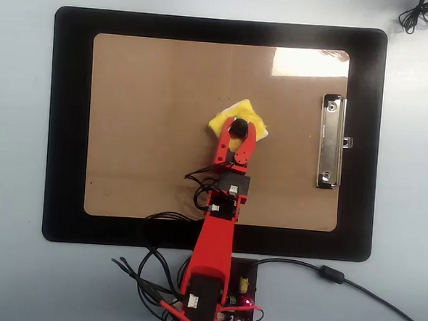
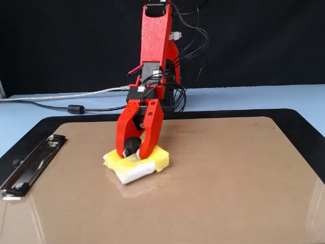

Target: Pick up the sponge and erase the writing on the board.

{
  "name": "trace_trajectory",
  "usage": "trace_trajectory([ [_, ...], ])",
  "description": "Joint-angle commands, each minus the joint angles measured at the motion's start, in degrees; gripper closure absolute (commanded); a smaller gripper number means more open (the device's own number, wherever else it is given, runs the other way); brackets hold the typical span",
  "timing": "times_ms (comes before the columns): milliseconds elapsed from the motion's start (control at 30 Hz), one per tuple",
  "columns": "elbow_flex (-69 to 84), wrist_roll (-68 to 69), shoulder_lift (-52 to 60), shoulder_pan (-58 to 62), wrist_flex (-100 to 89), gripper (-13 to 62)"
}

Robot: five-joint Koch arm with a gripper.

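One red arm is reaching over the board (image 1: 151,120), and its end effector (image 1: 239,126) is pressing down on the one sponge (image 1: 240,118). The two jaws are standing close on either side of the black knob (image 2: 132,144) at the middle of the sponge and are gripping it. The sponge is lying flat on the board, turned like a diamond in the overhead view; it is sitting a little right of the middle there, between the centre and the metal clip (image 1: 331,141), well apart from the clip. In the fixed view the sponge (image 2: 136,163) is showing one yellow layer on top and one white layer under it.

There is one board, and it is lying on one black mat (image 1: 67,122), which is resting on the pale blue bench (image 1: 15,148). I cannot see any writing on the brown surface. One black cable (image 1: 352,285) and one grey cable (image 2: 56,96) are running across the bench near the arm's base.
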Motion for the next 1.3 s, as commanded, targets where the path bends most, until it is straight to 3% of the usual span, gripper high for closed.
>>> trace_trajectory([
  [0,8.2,-1.1,8.4,0.6,0.0,57.4],
  [133,20.0,-1.1,22.9,-1.6,0.4,57.4],
  [233,20.0,-1.1,24.5,-5.4,1.4,57.5],
  [333,14.8,-1.1,25.7,-8.8,4.4,57.5],
  [467,3.3,-1.1,38.0,-12.1,18.5,57.4],
  [633,-9.2,-1.6,43.9,-30.3,43.3,57.4],
  [867,-11.2,-4.2,36.7,-54.4,44.0,57.4],
  [1267,-10.5,-4.9,16.8,-63.4,16.3,57.4],
])
